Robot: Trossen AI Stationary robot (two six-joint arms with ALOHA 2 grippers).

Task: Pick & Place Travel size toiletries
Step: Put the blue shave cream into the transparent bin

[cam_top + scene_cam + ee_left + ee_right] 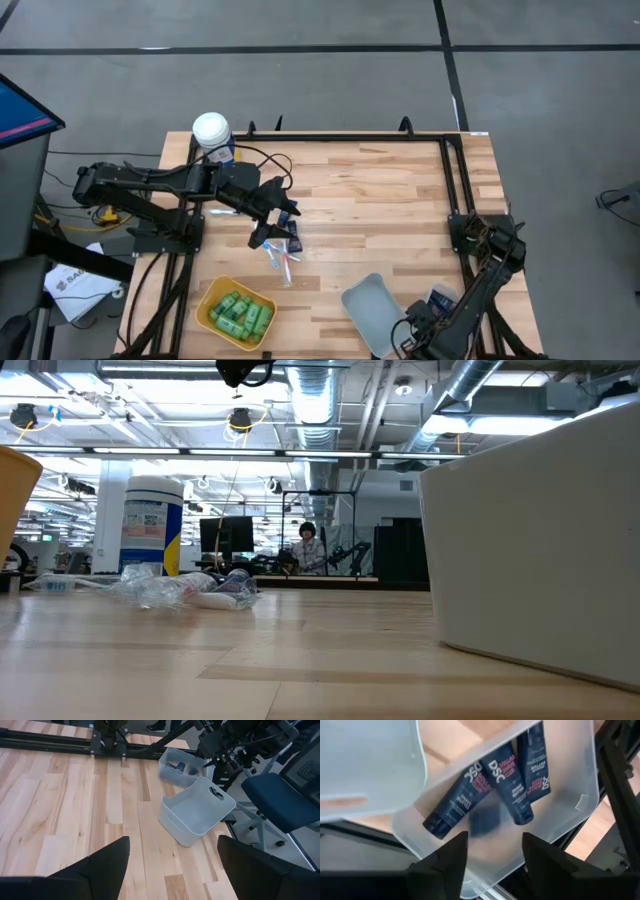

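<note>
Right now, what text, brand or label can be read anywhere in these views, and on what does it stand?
"DSC": white letters on the dark navy flat tubes in the clear plastic bin.
Red lines beneath it: too blurred to read.
Label on the big white-lidded canister: too small to read.
Nothing else is legible.

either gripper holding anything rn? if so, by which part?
Nothing held. Left gripper open above the bare table; right gripper open over the bin of navy tubes.

Three navy tubes (512, 790) in the clear bin (580, 795); two pale bins; one yellow tray (205, 300) of uncountable green bottles (240, 315).
</note>
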